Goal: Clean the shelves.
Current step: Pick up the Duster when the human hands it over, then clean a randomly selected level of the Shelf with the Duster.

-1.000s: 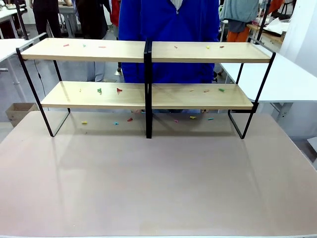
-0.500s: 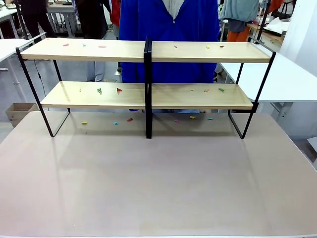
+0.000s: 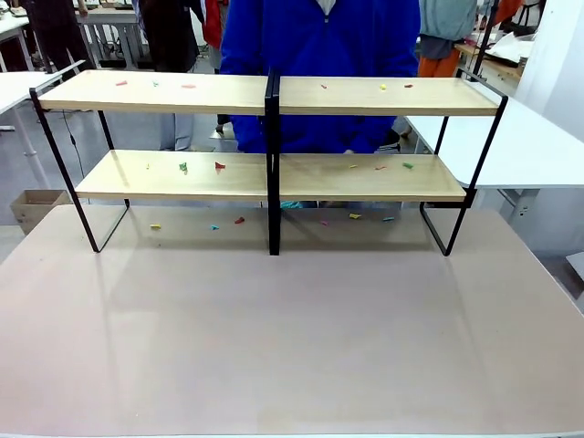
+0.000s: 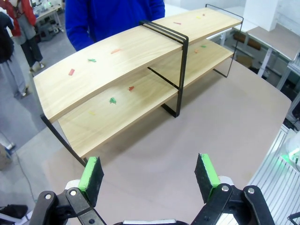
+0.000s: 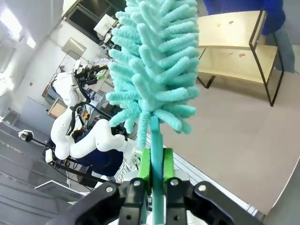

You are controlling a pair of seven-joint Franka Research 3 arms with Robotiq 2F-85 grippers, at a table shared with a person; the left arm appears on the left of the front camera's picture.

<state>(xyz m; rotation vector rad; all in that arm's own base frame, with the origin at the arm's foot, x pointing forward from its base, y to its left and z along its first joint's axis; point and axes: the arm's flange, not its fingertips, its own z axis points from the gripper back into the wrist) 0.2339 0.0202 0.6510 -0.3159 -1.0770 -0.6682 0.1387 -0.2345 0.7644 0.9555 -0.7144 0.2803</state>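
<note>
Currently the shelves (image 3: 228, 93) stand across the far half of the table (image 3: 292, 338), with both light-wood boards level on the black frame and the centre post at about mid-width. Small coloured scraps (image 3: 219, 166) lie scattered on both boards: red, green and pink pieces on the left half of the upper board, a few more on its right half, and green and red pieces on the lower board to either side of the post. Further scraps lie on the table surface beneath the lower board. A person in a blue top (image 3: 315, 55) stands close behind the rack at its middle. A cardboard box (image 3: 32, 205) sits on the floor past the table's left corner, and a white table (image 3: 538, 146) adjoins on the right. In the left wrist view, the left gripper (image 4: 149, 171) hovers above the table on the near side of the shelves (image 4: 117, 56), its green pads spread wide with nothing between them. In the right wrist view, the right gripper (image 5: 156, 164) is clamped on the handle of a teal fluffy duster (image 5: 157, 61), whose head points away from the wrist. The shelves (image 5: 229, 28) lie well apart from it.
</note>
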